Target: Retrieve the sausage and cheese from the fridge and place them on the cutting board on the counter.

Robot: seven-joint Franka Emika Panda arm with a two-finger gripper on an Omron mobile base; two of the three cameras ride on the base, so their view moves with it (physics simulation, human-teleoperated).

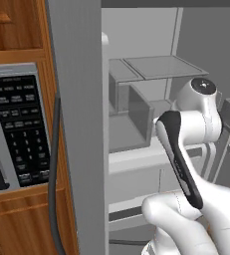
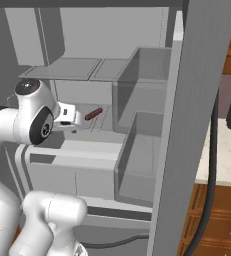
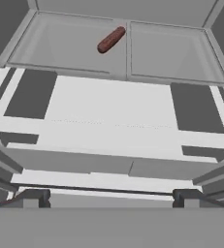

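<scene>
- Your gripper (image 3: 111,196) has its fingers spread wide apart with nothing between them; in the hand view the two dark fingertips (image 3: 32,196) sit at the far left and far right of the bottom edge.
- In the right base view you can see the hand poking out past the arm's big round joint, aimed into the open fridge (image 2: 137,30).
- Right below and ahead of the fingers there's a white drawer front (image 3: 113,140) with dark cutouts at its sides. Nothing's touching the fingers.
- Past that, on the glass shelf (image 3: 60,48), lies the sausage (image 3: 111,39): a reddish-brown stick, lying at a slant, just beside the strip that splits the shelf into two panels. It's well apart from your fingers.
- Same sausage shows up in the right base view (image 2: 93,114), just off the front of the hand.
- To the right of it there, the see-through door bins (image 2: 137,150) stick out from the open right door (image 2: 197,100).
- On the left side, the open left door (image 1: 79,124) stands edge-on, with its dark bar handle (image 1: 53,174) running down it.
- Left of that door is the built-in microwave's keypad panel (image 1: 19,129) set in wood.
- Can't spot the cheese from these angles.
</scene>
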